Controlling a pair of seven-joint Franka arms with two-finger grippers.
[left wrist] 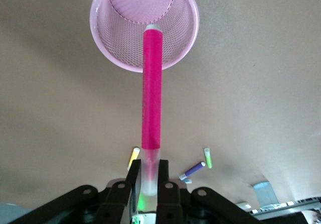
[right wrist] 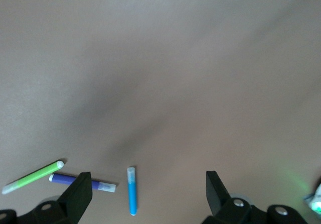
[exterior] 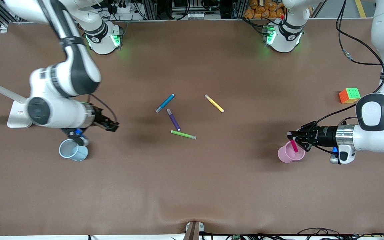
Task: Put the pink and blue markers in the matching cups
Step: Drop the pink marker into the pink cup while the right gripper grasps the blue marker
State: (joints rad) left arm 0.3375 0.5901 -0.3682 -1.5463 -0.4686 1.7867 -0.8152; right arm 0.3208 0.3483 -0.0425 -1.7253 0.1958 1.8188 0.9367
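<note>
Perforated mesh pink cup (left wrist: pixel 144 25), matt table (exterior: pixel 192 186).

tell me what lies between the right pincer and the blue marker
Only bare brown table. In the front view nothing lies between the open right pincer and the blue marker; the purple pen lies past it, nearer the camera.

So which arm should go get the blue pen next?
Probably the right. Its tool is open and empty beside the blue cup, while the left tool holds the pink pen over the pink cup. The blue pen lies mid-table.

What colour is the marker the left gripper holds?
Magenta-pink marker with a pale end, over the pink cup; clearest in the left wrist view.
</note>
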